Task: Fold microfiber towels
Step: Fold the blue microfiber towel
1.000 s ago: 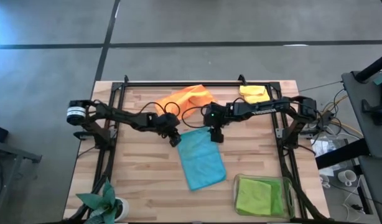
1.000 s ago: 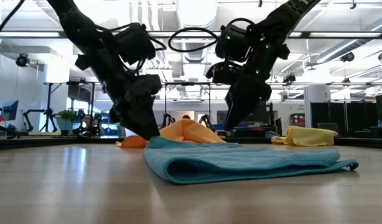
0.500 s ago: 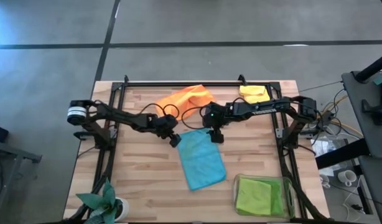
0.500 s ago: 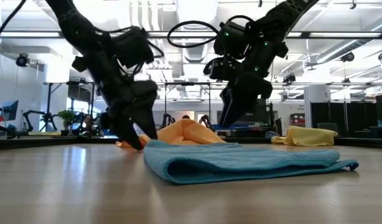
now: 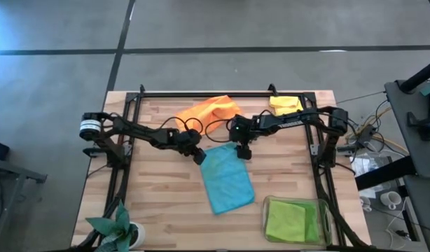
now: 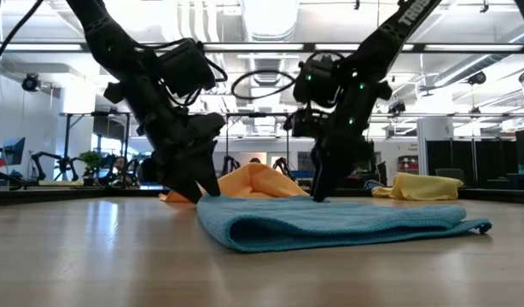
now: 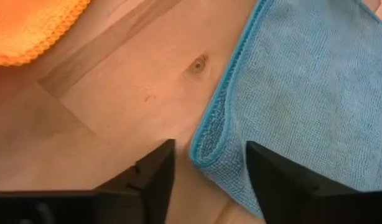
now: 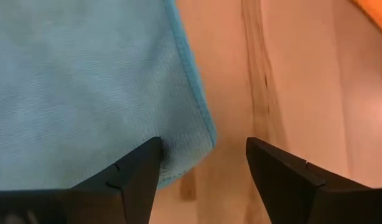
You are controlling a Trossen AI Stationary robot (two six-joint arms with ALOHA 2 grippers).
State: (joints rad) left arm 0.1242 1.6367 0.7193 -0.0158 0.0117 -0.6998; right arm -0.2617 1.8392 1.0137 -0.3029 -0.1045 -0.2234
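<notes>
A light blue towel (image 5: 227,180) lies folded in two on the wooden table (image 5: 152,203), its fold toward the left side. My left gripper (image 5: 198,156) is open, low over the towel's far left corner (image 7: 209,152). My right gripper (image 5: 241,151) is open, low over the far right corner (image 8: 200,140). An orange towel (image 5: 211,110) and a yellow towel (image 5: 285,105) lie bunched at the far edge. Green towels (image 5: 293,220) lie in a clear tray. My left gripper straddles the blue towel's far left corner from above, one finger (image 7: 284,180) over the cloth, the other (image 7: 147,180) over bare wood. I cannot tell whether it touches. My right gripper straddles the far right corner likewise, one finger (image 8: 132,180) over the cloth. I cannot tell whether it touches.
The clear tray (image 5: 326,210) stands at the near right corner. A small leafy plant (image 5: 117,227) stands at the near left corner. Black arm frames (image 5: 120,168) run along both sides of the table. Bare wood lies left of the blue towel.
My right gripper has risen a little, then come down onto the blue towel's far right corner. My left gripper has come down slightly over the far left corner. The towel has stayed where it was.
</notes>
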